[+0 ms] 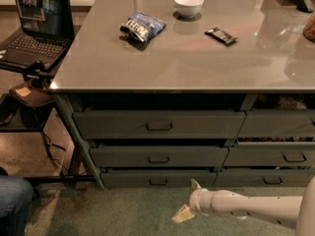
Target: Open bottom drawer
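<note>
Hand (185,199) low over the green floor (98,215), fingers (181,215) spread apart, holding nothing, just in front of and right of the bottom drawer (128,178). The drawer is lowest in the left stack: a shallow dark grey-green front with a small loop handle (158,182) at centre, appearing closed. On the surface (197,63) beyond lie a chip bag (142,26), a dark bar (221,36) and a white bowl (188,5).

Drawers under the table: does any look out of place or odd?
Nothing is spilled or broken. The middle drawer of the right stack seems slightly ajar, a pale strip showing above its front. The bottom drawer looks shut; the gripper hangs open, low in front of it.
</note>
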{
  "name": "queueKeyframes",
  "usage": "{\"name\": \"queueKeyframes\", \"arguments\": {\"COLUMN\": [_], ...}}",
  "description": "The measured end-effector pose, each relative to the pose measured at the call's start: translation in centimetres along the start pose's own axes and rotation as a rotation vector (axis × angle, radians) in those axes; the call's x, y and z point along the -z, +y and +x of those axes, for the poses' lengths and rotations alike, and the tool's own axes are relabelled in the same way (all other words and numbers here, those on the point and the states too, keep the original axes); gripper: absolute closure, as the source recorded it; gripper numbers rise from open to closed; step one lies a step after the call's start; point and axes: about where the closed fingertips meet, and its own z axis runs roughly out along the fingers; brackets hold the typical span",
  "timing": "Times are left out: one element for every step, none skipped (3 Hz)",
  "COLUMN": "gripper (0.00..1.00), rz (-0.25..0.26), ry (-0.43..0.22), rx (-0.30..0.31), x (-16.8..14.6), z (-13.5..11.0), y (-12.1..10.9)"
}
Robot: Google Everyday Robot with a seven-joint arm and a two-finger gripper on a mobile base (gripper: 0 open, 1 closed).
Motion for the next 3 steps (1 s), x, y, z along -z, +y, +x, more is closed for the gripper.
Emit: {"name": "queueKeyframes", "arguments": {"gripper": [0.0,0.0,0.0], "rz": [0.027,0.1,0.138], "ry": [-0.007,-0.019,-0.035], "rx": [-0.024,-0.027,-0.029], "x": [-1.4,-3.5,-3.6], "z": [0.6,1.4,1.0], "y": [-1.1,-3.9,-5.0]}}
